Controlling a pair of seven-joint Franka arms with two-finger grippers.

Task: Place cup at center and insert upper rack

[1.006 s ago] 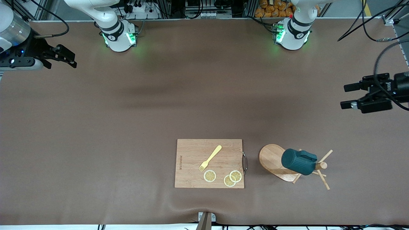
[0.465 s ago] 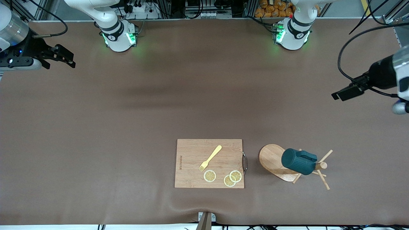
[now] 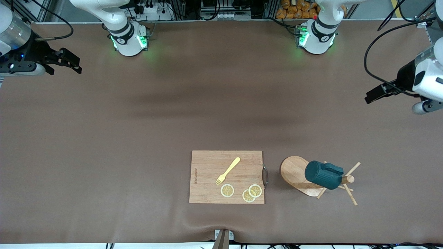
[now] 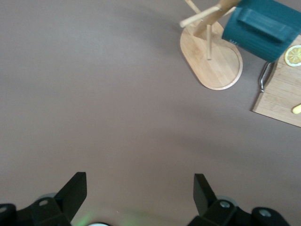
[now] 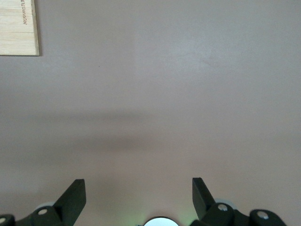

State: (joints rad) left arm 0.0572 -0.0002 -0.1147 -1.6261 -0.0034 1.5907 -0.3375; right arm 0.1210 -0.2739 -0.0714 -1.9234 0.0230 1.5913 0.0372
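Brown table: cup hangs on upper rack; left hand, right hand spread.

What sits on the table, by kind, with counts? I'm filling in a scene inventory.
Cup: 1, hung on the rack
Upper rack: 1
Cutting board: 1
Fork: 1, on the board
Lemon slices: 3, on the board
Total: 7
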